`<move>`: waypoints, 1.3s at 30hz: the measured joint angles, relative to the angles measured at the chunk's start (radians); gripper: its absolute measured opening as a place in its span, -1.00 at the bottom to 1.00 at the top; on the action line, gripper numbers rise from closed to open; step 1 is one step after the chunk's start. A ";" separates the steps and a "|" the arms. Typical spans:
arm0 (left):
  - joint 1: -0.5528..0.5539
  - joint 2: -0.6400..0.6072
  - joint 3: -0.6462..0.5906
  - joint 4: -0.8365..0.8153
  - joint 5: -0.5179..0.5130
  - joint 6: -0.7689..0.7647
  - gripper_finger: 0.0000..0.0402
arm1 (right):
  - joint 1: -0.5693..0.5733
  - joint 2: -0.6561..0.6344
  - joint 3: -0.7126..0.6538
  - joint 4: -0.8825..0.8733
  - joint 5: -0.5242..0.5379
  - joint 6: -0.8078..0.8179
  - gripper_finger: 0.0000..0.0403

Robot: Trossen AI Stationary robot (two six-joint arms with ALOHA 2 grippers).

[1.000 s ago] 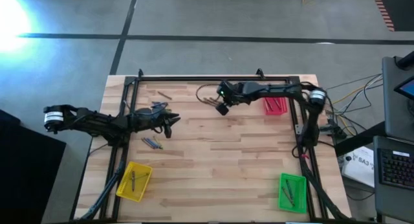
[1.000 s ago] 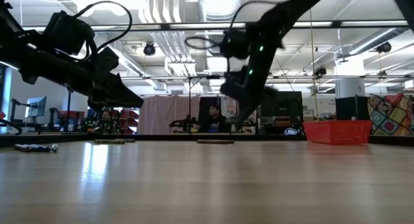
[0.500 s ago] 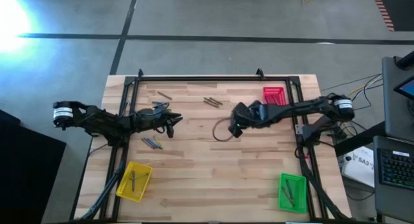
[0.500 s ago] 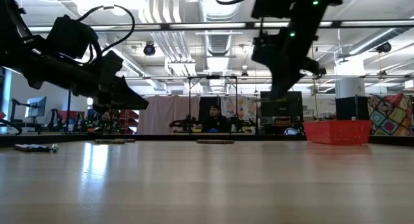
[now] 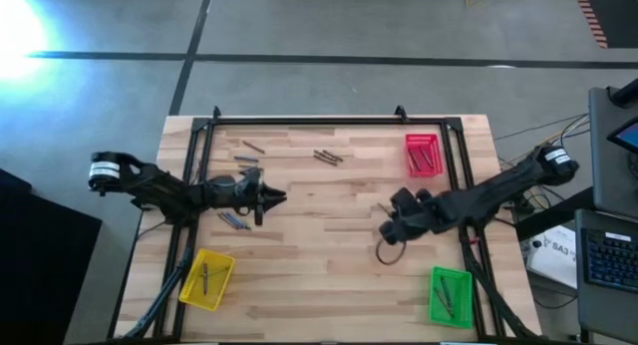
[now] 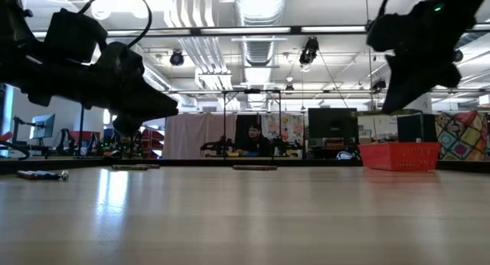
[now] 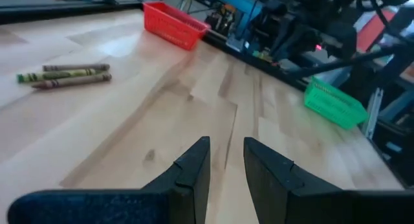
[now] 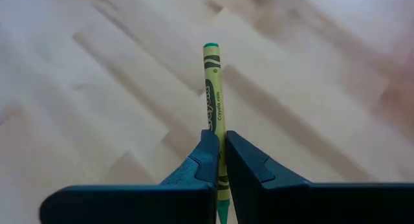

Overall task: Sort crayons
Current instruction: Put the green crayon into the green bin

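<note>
Right gripper [image 8: 220, 156] pinches a yellow-green crayon [image 8: 214, 88] between its two dark fingers, above bare wood some way up the table from the green tray [image 5: 450, 295]. The crayon's paper wrapper carries dark bands near its green tip and small printed lettering along its length, reading Crayola. Left gripper [image 7: 226, 162] hovers with fingers slightly apart, far across the table from the green tray. Three loose crayons [image 7: 65, 76] lie together well beyond it, some way left of the red tray [image 7: 173, 25], and others rest in the yellow tray [image 5: 207, 279].
</note>
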 joint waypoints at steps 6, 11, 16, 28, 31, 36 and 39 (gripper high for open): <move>-0.079 0.031 -0.002 0.002 -0.062 -0.001 -0.62 | 0.116 -0.008 0.004 0.006 -0.055 0.111 -0.94; -0.101 0.046 -0.002 0.002 -0.072 -0.009 -0.62 | 0.197 -0.007 0.030 -0.004 -0.114 0.177 -0.94; -0.101 0.057 -0.002 0.002 -0.074 -0.012 -0.62 | 0.259 -0.007 0.081 -0.102 -0.113 0.229 -0.94; -0.114 0.061 -0.005 -0.020 -0.075 -0.037 -0.62 | 0.566 -0.007 0.111 -0.195 -0.439 0.609 -0.94; -0.121 0.061 -0.011 -0.022 -0.081 -0.050 -0.62 | 0.654 -0.007 0.120 -0.190 -0.443 0.701 -0.94; -0.136 0.062 -0.016 -0.026 -0.118 -0.061 -0.62 | 0.757 -0.002 0.119 -0.202 -0.407 0.783 -0.94; -0.140 0.067 -0.018 -0.026 -0.126 -0.062 -0.62 | 0.776 0.019 0.118 -0.202 -0.356 0.771 -0.94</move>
